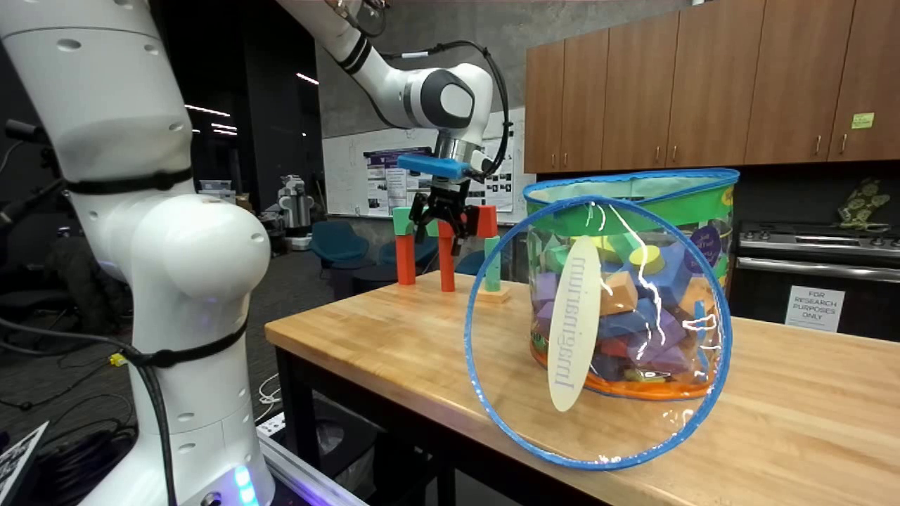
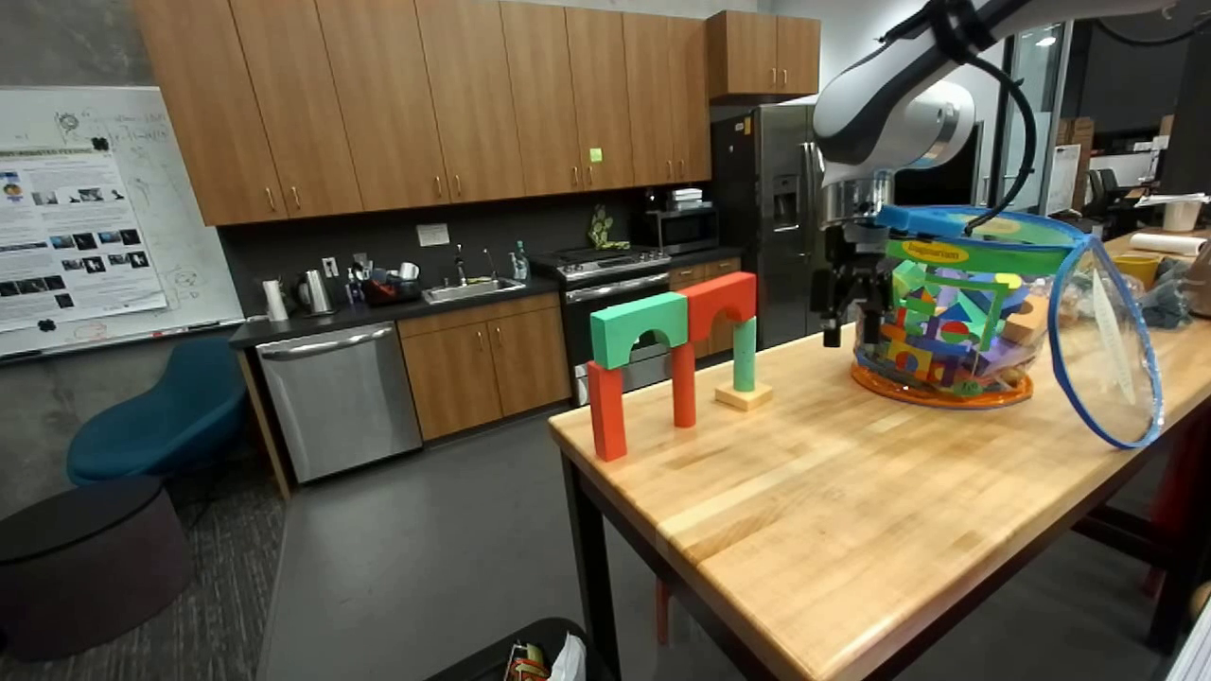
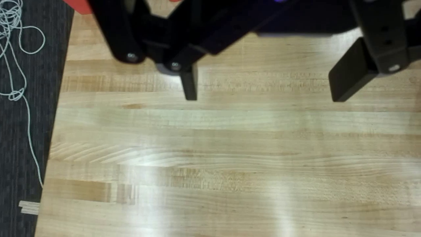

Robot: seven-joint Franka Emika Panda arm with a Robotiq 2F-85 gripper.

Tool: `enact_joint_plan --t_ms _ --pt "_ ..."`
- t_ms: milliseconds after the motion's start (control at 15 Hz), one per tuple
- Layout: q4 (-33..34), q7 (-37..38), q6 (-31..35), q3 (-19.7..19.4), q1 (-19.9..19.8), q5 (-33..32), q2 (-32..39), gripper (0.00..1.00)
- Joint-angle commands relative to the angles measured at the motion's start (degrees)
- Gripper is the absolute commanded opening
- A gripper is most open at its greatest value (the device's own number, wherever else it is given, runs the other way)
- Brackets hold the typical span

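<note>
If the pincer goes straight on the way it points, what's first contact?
Likely the wooden tabletop: the pincer points down, and the wrist view shows bare wood between its open jaws. How far below is hard to judge.

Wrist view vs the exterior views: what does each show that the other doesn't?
Wrist view only: a look down past the open gripper, with the wooden table visible between its fingertips.

Exterior views only: the clear block bag, its see-through round lid, the standing green arch and the wall cabinets.

Shared: gripper, wooden table, red blocks (just red slivers at the wrist view's top edge), and white cord on the floor, though not in every exterior view.
</note>
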Motion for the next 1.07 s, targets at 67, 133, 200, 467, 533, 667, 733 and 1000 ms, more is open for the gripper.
enact_joint_plan --t_ms 67,133,200,467,533,667,733,1000 --pt "2.6 -3.6 0.3 2.7 -0.4 -4.4 1.1 1.0" --pt "3.3 -4.4 0.3 3.1 -0.4 -5.4 1.3 1.0" --pt "4.1 -5.4 0.2 3.3 -0.3 -6.4 1.5 1.0" --pt "7.7 -11.5 -0.7 3.8 -0.2 -10.6 2.1 1.0" --pt "8.7 -13.5 -0.8 3.8 -0.1 -11.1 2.4 1.0" --pt "10.8 -17.6 -1.0 3.6 0.1 -11.3 2.9 1.0" --pt "11.7 -19.9 -1.1 3.6 0.3 -11.1 3.1 1.0" --pt "15.7 -30.2 -2.6 3.7 1.0 -9.5 4.1 1.0"
